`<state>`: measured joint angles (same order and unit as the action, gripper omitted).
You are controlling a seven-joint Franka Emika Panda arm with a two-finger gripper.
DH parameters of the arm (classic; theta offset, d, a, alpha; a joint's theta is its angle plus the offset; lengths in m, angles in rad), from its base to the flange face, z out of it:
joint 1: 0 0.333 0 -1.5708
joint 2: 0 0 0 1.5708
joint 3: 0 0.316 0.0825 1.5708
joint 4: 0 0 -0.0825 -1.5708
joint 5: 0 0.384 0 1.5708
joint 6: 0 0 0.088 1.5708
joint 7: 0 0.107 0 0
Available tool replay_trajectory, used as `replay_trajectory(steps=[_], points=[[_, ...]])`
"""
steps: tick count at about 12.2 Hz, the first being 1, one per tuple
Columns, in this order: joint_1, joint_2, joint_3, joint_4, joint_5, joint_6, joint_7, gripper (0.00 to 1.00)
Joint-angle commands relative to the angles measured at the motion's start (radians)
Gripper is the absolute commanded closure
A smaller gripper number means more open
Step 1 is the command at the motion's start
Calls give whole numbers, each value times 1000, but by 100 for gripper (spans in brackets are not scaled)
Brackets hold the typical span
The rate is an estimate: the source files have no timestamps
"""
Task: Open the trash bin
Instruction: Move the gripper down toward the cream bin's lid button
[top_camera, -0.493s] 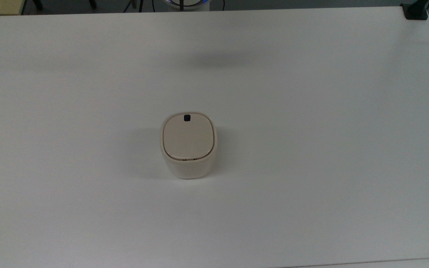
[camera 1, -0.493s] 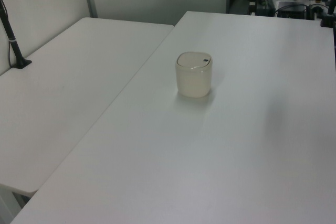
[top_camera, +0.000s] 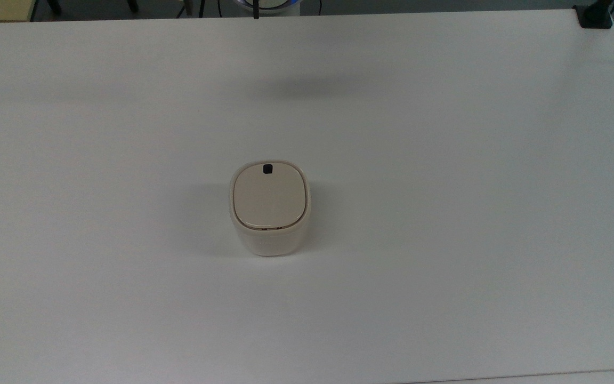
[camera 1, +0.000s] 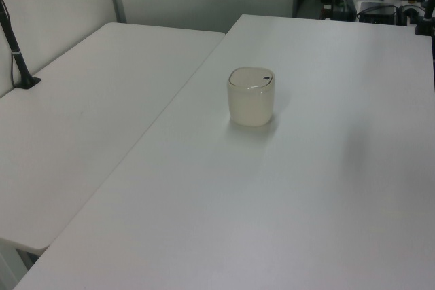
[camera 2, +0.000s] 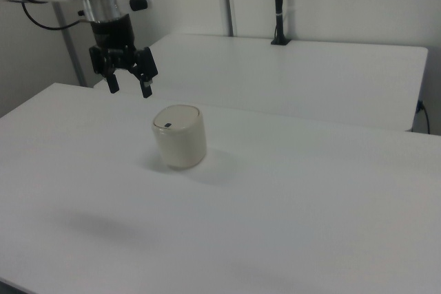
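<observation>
I see the trash bin [top_camera: 269, 209] standing upright near the middle of the white table [top_camera: 445, 213], alone, with bare surface on all sides of it. Its beige lid [top_camera: 268, 196] lies flat and closed on the cream body, and the small black latch [top_camera: 267, 169] sits at the lid's edge that points to the top of the top view. In the left view the bin [camera 1: 251, 96] has the latch on its right side; in the right view the bin [camera 2: 179, 136] shows the latch toward the right view's left. My gripper [camera 2: 129, 87] hangs in the air above and to the right view's left of the bin, not touching it, pointing downward, with its two fingers [camera 2: 146, 88] spread wide apart and holding nothing. A second white table [camera 1: 81, 127] stands just beside the first one.
</observation>
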<state>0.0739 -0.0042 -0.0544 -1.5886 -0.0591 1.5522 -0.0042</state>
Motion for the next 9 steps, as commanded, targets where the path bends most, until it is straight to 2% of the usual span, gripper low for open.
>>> replay_trajectory(steps=[1,3,4,5,6,7,9], points=[[17,-3,-19,-13,10,14,-22,0],[15,-3,-19,-13,11,13,-65,41],[15,-3,-19,-13,12,12,-92,67],[15,-2,-19,-13,12,12,-92,82],[17,0,-19,-13,12,14,-92,93],[17,3,-19,-13,12,17,-95,100],[17,15,-19,-13,22,80,-88,100]])
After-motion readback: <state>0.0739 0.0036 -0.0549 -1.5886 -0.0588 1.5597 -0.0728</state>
